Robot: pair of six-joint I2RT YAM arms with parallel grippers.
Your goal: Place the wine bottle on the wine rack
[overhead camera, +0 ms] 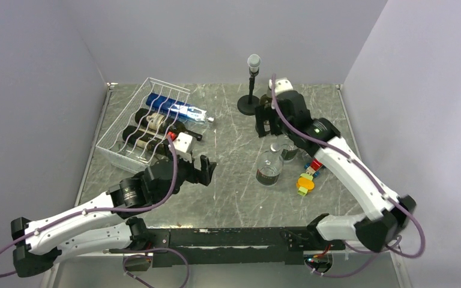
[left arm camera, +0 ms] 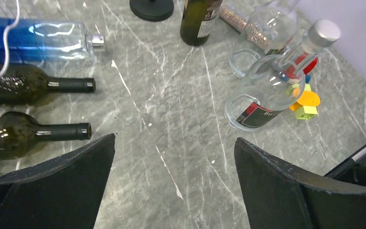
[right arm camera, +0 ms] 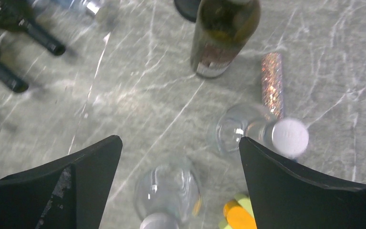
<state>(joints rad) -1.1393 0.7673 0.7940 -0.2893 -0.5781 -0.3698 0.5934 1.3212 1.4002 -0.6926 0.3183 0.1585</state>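
Grey marble table (overhead camera: pixel 228 180) fills the scene. White wine rack (overhead camera: pixel 122 113) sits at its far left, three bottles lying in it. Dark wine bottle (right arm camera: pixel 224 33) stands upright far centre, outside the rack. Left gripper (left arm camera: pixel 174 138) and right gripper (right arm camera: pixel 180 139) are spread wide, holding nothing.

**Layout around the stand**

The stand (overhead camera: pixel 252 84) is at the back, about mid-width. Left of it lies the rack (overhead camera: pixel 119 114), with three bottles (left arm camera: pixel 28 86) lying in it, necks toward the stand's side. Just right of the stand and slightly nearer stands the wine bottle (right arm camera: pixel 224 28). Farther forward and right of the stand come a lying tube (right arm camera: pixel 272 81), two more bottles (overhead camera: pixel 269 169) standing close together, then blocks (overhead camera: pixel 305 181) farthest out.
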